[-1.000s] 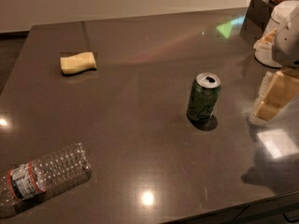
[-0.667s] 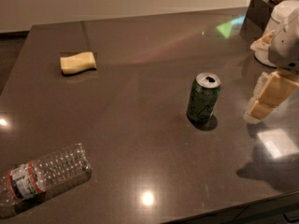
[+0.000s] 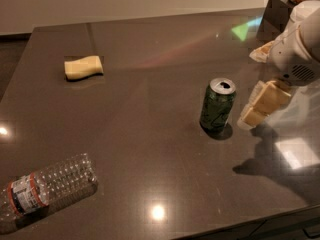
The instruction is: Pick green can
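The green can (image 3: 218, 105) stands upright on the dark table (image 3: 150, 84), right of the middle, its silver top and pull-tab opening showing. My gripper (image 3: 251, 110) reaches in from the right edge on a white arm (image 3: 297, 49). Its cream fingers (image 3: 270, 98) point down and left, just to the right of the can and a short gap from it, well above the table top. The fingers stand apart and hold nothing.
A clear plastic bottle (image 3: 45, 186) with a red label lies on its side at the front left. A yellow sponge (image 3: 83, 67) lies at the back left. A dark box (image 3: 274, 15) stands at the back right corner. The table's front edge runs close below.
My gripper has moved left and down towards the can's right side. The can, bottle and sponge have not moved.
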Available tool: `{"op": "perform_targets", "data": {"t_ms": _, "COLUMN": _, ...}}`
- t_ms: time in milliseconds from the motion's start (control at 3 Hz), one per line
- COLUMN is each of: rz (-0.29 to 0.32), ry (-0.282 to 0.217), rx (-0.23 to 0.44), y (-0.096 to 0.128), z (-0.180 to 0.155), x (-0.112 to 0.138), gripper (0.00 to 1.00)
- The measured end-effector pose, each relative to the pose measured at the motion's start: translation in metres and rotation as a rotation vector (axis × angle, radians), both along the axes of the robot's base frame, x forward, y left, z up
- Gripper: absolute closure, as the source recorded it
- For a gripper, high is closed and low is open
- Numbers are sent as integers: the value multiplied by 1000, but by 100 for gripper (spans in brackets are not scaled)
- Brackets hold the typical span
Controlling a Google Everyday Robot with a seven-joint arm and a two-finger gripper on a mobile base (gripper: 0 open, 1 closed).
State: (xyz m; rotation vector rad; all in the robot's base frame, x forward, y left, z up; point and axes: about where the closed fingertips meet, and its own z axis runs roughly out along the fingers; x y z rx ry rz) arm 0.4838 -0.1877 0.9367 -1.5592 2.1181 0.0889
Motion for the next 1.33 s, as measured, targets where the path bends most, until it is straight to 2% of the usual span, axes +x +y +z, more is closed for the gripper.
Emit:
{"op": "perform_targets", "data": {"t_ms": 667, "rz": 15, "ry": 16, "rx": 86, "y": 19, "z": -23, "x": 17, "gripper": 0}}
{"op": "perform_targets", "data": {"t_ms": 1333, "rz": 37, "ry": 42, "rx": 163, "y": 35, "z": -29, "x": 22, "gripper": 42}}
